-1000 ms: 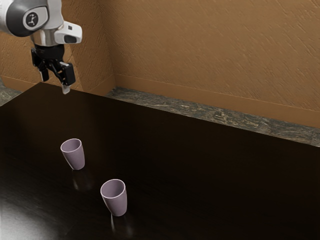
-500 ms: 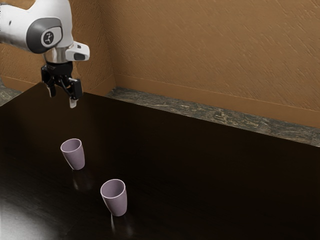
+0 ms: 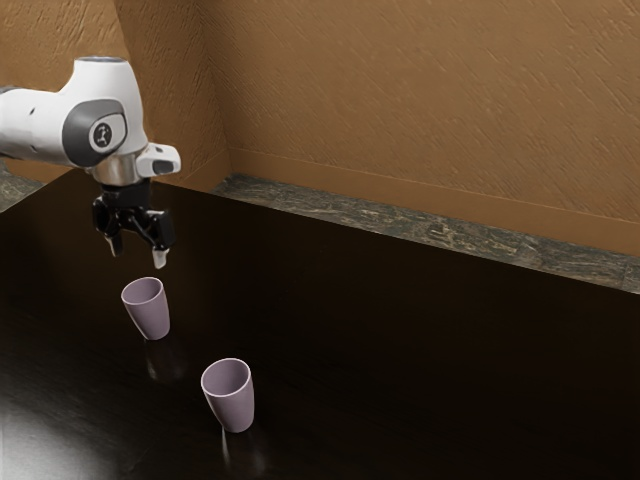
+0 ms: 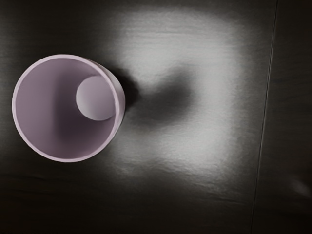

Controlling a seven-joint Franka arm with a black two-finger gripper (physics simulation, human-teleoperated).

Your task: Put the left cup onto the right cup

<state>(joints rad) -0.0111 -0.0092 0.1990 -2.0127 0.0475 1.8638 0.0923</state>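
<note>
Gripper (image 3: 137, 252) held spread, nothing pinched, just above cup (image 3: 146, 307), second cup (image 3: 228, 394) set upright near that cup, untouched

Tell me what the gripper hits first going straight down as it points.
Likely the rim of the cup just below the open gripper; depth is unclear, so it may just miss and reach the table.

The arm (image 3: 45, 125) is cut off by the exterior view's left edge, so its base cannot be seen. The dark table (image 3: 420, 340) is cropped at the left, right and lower edges. In the wrist view, the lilac cup (image 4: 63, 107) has its outer wall largely hidden by its own rim (a sliver is seen).
</note>
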